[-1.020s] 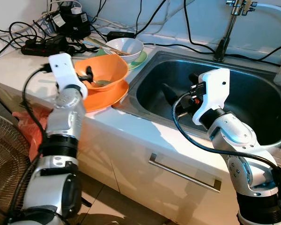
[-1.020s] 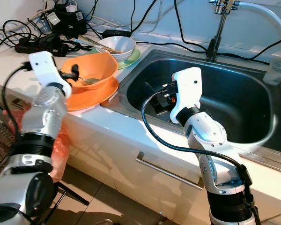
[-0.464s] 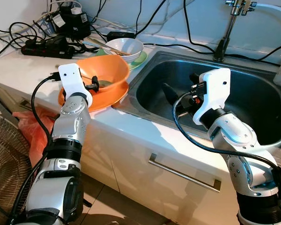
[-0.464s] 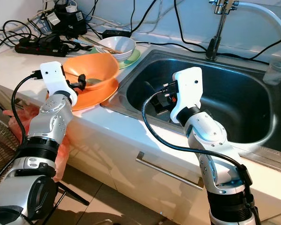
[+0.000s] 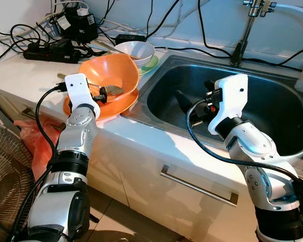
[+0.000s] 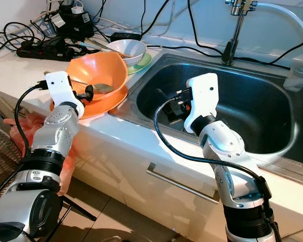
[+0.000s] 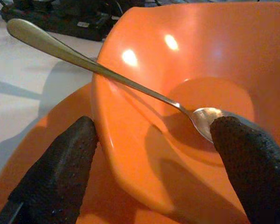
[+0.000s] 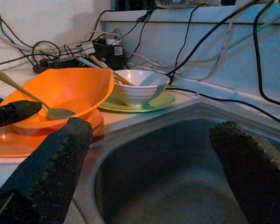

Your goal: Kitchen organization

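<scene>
Bowl grab by the sink

Left gripper [image 7: 149, 154], low in the left wrist view, is wide open around the near rim of the tipped orange bowl [image 5: 111, 73], holding nothing yet. I think it is starting to pick the bowl up; next it must squeeze the rim. A shiny spoon [image 7: 107, 77] leans inside. The bowl sits on an orange plate [image 5: 116, 107], left of middle. Right gripper [image 8: 149, 154] hangs open over the sink [image 5: 272, 108], holding nothing
</scene>
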`<state>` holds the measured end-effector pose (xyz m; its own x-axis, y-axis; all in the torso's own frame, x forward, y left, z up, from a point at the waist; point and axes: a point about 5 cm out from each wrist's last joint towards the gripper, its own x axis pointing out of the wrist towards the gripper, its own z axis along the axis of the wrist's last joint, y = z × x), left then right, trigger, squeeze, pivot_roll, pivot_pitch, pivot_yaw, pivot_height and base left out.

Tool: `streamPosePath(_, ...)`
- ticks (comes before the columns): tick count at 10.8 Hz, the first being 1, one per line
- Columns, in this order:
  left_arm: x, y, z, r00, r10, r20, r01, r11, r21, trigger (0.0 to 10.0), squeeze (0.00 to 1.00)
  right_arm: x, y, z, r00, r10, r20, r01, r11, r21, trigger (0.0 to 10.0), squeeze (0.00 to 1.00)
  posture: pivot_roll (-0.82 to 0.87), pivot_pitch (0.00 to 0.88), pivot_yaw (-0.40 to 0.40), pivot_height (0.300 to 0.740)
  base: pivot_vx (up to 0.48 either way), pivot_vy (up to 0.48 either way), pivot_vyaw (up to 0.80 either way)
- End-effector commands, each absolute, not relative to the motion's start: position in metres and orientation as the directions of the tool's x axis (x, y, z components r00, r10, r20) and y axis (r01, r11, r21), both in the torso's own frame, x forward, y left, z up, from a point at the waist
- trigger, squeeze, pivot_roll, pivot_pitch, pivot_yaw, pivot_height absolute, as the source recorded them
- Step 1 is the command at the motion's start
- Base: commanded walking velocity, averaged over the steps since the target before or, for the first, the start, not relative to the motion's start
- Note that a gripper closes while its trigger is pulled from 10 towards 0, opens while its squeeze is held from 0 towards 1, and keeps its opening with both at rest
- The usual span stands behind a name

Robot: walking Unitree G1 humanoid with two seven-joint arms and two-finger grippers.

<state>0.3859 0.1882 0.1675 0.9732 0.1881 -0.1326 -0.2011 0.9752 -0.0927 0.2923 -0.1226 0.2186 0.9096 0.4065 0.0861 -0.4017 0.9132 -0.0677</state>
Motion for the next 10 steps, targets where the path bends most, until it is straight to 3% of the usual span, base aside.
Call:
streamPosePath(1, 0.3842, 0.1894, 0.1602, 0.969, 0.19, -0.158, -0.204, 0.976, -0.08, 10.0, 0.0, 0.2928, -0.1247, 0.2229, 0.912, 0.395, 0.108, -0.388, 0.919, -0.074, 10.0, 0.0, -0.08, 0.0, 0.067, 0.74, 0.0, 0.0, 0.0)
streamPosePath(10, 0.3851, 0.1892, 0.1558, 0.967, 0.192, -0.167, -0.206, 0.976, -0.068, 10.0, 0.0, 0.293, -0.1249, 0.2227, 0.915, 0.389, 0.11, -0.383, 0.921, -0.072, 10.0, 0.0, -0.08, 0.0, 0.075, 0.74, 0.0, 0.0, 0.0)
